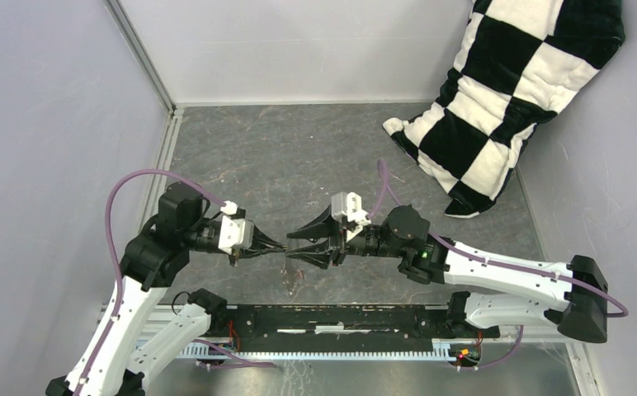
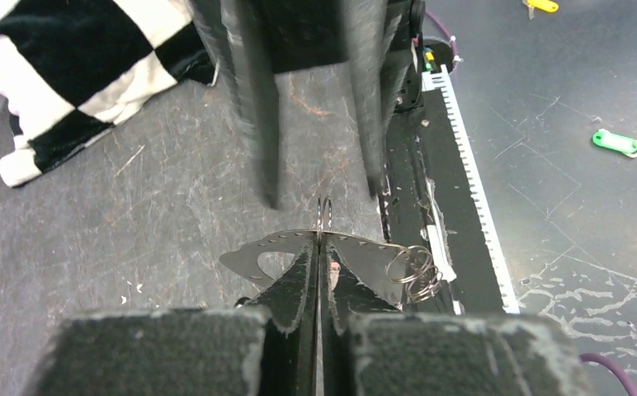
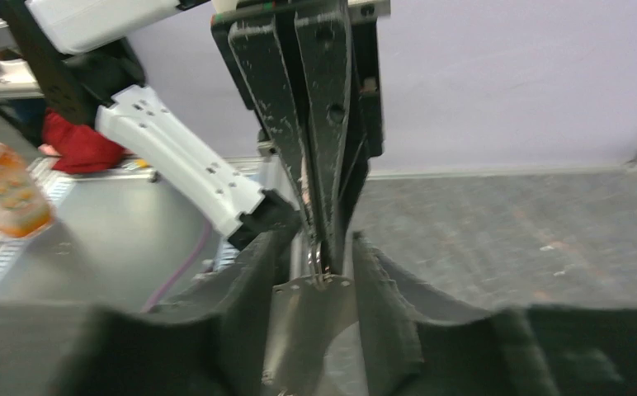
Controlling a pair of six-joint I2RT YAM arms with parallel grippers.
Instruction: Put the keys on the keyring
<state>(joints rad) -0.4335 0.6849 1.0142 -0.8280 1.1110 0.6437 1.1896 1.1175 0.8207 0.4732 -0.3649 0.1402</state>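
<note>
Left fingers (image 2: 297, 290) tight together, right fingers (image 3: 245, 318) apart.

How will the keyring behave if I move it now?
Probably stiff: the keyring juts out flat though the left gripper pinches only its middle. Its small hanging rings will likely swing. Thin smooth metal, so it may pivot in the grip.

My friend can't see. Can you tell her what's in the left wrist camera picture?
The left gripper is shut on a flat grey keyring, with small wire rings at one side. The right gripper faces it from the far side, fingers spread apart. A black-and-white checked cloth lies on the grey table behind.
</note>
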